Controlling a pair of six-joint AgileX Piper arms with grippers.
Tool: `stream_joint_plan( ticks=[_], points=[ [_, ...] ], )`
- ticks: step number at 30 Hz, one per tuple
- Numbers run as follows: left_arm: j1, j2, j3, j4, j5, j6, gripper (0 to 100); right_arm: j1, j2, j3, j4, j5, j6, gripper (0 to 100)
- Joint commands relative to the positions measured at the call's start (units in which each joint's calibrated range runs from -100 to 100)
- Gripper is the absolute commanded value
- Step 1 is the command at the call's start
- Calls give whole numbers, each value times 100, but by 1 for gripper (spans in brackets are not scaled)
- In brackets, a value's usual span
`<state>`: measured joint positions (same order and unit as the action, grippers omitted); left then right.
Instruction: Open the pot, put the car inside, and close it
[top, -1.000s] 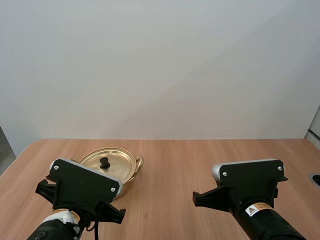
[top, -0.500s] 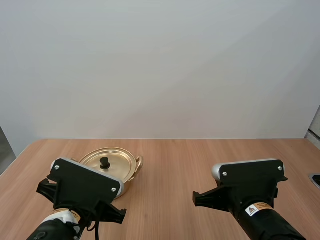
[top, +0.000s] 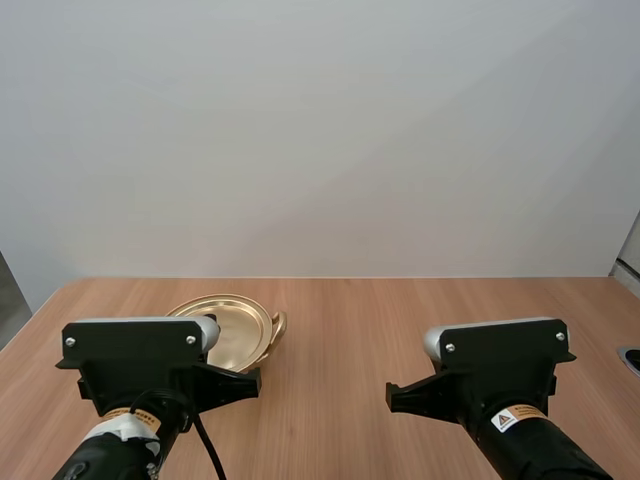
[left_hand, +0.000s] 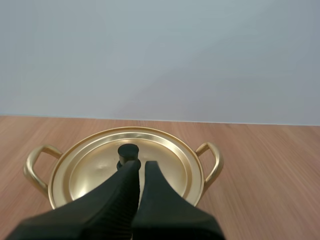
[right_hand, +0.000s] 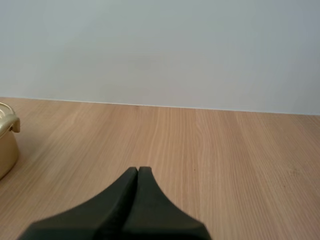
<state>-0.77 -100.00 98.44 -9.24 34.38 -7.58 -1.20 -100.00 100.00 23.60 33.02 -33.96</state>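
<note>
In the high view the pot stands on the table with its lid on. My left arm is just in front of the pot and covers its near side, and my right arm waits well off to the pot's right. In the left wrist view the left claw is pressed nearly together with nothing in it, its tips just short of the black knob at the middle of the lid. Closing is the step just done, I judge. Next my left arm only needs to draw back from the pot and rest. In the right wrist view the right claw lies together as one dark wedge over bare table, right of the pot, of which a cut-off handle and a bit of wall appear. The lid hides the pot's inside.
</note>
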Motion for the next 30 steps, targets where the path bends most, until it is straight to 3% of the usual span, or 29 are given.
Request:
stream_joint_plan(
  ticks=[1, 13, 21, 30],
  points=[
    [5, 0, 103, 22, -79, -17, 9, 2, 0, 0, 8, -2, 3, 0],
    [5, 0, 156, 235, -310, -263, 9, 2, 0, 0, 8, -2, 3, 0],
    [5, 0, 156, 677, -310, -1031, 9, 2, 0, 0, 8, -2, 3, 0],
    [5, 0, 156, 677, -294, -1031, 9, 2, 0, 0, 8, -2, 3, 0]
  ],
)
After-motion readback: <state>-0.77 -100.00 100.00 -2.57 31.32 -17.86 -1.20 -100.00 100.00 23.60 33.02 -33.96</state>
